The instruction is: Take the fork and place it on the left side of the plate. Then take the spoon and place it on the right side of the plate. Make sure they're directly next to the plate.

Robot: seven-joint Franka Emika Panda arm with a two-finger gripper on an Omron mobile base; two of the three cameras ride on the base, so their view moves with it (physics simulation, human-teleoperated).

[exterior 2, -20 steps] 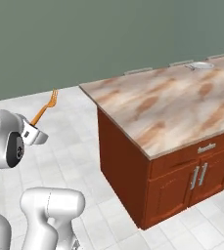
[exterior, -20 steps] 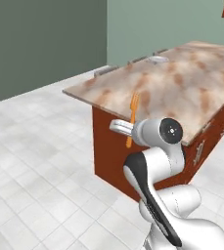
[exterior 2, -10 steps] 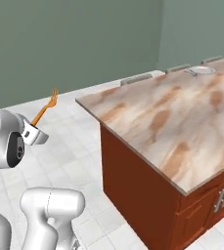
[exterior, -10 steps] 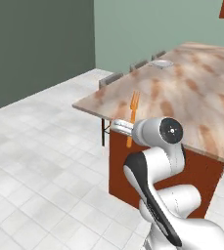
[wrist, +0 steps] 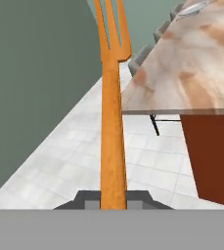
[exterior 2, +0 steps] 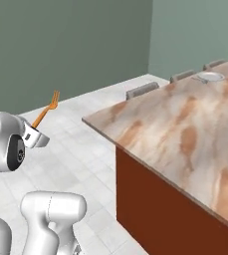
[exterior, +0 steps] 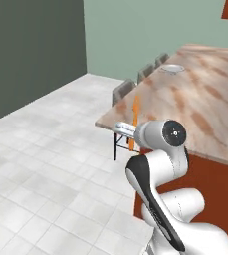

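jaws clamped on fork (wrist: pixel 112 127), tines forward

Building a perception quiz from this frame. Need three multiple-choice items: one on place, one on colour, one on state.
1. Where is the plate?
A. At the far end of the marble counter
B. On the floor tiles
C. On a chair seat

2. What colour is the fork?
A. Pale blue
B. Orange
C. Black

3. What state is the gripper in?
A. Open and empty
B. Shut on the fork
C. Shut on the plate

Answers:
1. A: the plate lies on the far part of the counter, well away from the arm.
2. B: the fork is orange from handle to tines.
3. B: the gripper clamps the fork's handle end, with the tines pointing away from the hand.
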